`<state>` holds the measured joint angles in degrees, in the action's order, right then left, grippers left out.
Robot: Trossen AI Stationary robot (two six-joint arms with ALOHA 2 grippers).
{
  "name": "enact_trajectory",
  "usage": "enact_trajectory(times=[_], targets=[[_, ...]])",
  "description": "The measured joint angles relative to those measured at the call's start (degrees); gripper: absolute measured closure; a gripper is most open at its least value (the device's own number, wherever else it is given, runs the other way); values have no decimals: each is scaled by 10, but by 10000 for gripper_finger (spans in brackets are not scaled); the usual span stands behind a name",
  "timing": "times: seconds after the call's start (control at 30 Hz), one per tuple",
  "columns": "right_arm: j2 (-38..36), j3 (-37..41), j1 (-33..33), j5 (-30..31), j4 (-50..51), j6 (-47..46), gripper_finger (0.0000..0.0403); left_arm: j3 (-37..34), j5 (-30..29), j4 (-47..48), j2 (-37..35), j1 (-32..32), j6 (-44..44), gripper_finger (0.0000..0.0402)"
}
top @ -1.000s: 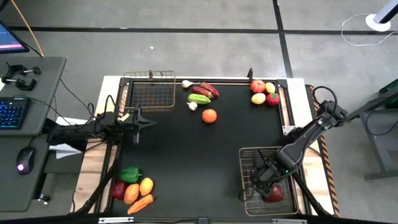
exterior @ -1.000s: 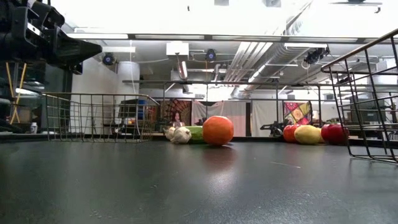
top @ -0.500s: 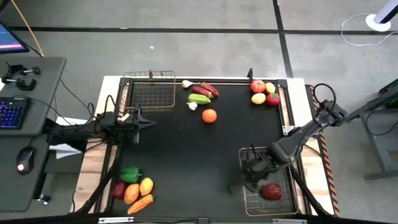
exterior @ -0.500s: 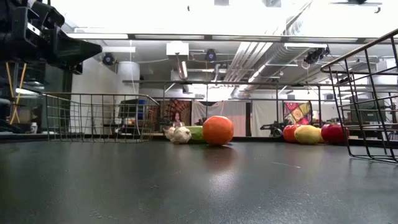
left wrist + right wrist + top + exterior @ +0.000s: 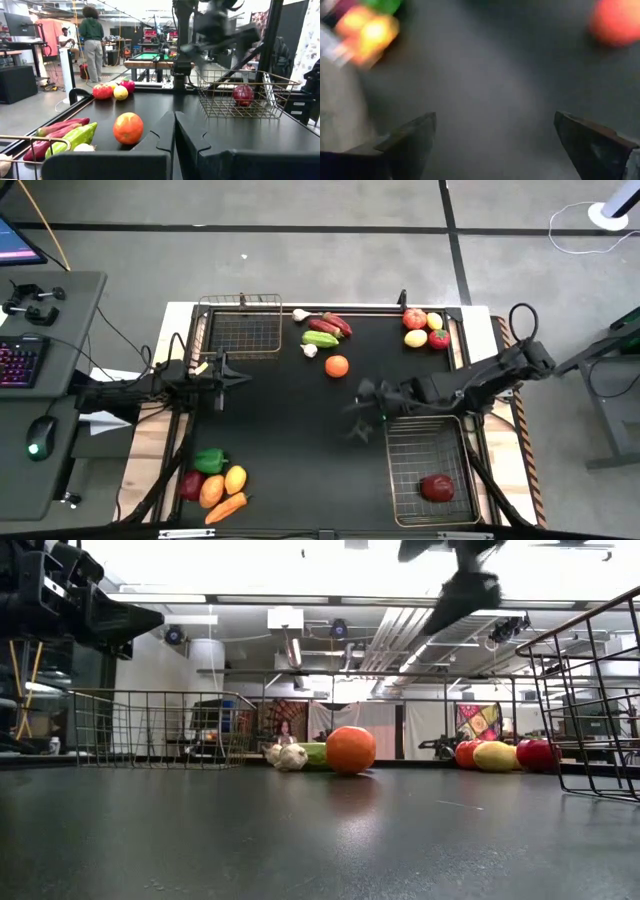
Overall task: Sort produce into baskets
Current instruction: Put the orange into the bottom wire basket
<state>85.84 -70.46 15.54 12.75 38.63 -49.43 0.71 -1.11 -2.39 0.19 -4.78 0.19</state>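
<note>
My right gripper (image 5: 360,410) hangs open and empty above the bare mat, just left of the far left corner of the near right wire basket (image 5: 398,480). That basket holds a dark-red piece (image 5: 437,487). In its own wrist view the right gripper (image 5: 502,142) shows blurred mat between the fingers. My left gripper (image 5: 243,378) is shut and level at the table's left, beside the far left basket (image 5: 240,330). An orange (image 5: 337,365) lies on the mat ahead of it. More produce lies in three groups on the mat.
Garlic, a cucumber (image 5: 320,338) and dark-red pieces lie at the far middle. Apples and lemons (image 5: 416,338) sit at the far right corner. A green pepper (image 5: 210,461), lemon and carrot (image 5: 226,507) lie near left. People stand in the room beyond the table.
My right gripper has left the near right basket and swung fast toward the table's middle and far side, rising a little and turning about as it went. It stayed open. The dark-red piece stays behind on the basket's floor.
</note>
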Motion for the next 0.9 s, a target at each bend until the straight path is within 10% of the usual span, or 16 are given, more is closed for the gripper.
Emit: enact_trajectory(times=[0.23,0.9], targets=[[0,0,-76,248,-12,16,4,0,0,0,0,0,0,401],[154,0,-267,90,-87,-15,4,0,0,0,0,0,0,401]])
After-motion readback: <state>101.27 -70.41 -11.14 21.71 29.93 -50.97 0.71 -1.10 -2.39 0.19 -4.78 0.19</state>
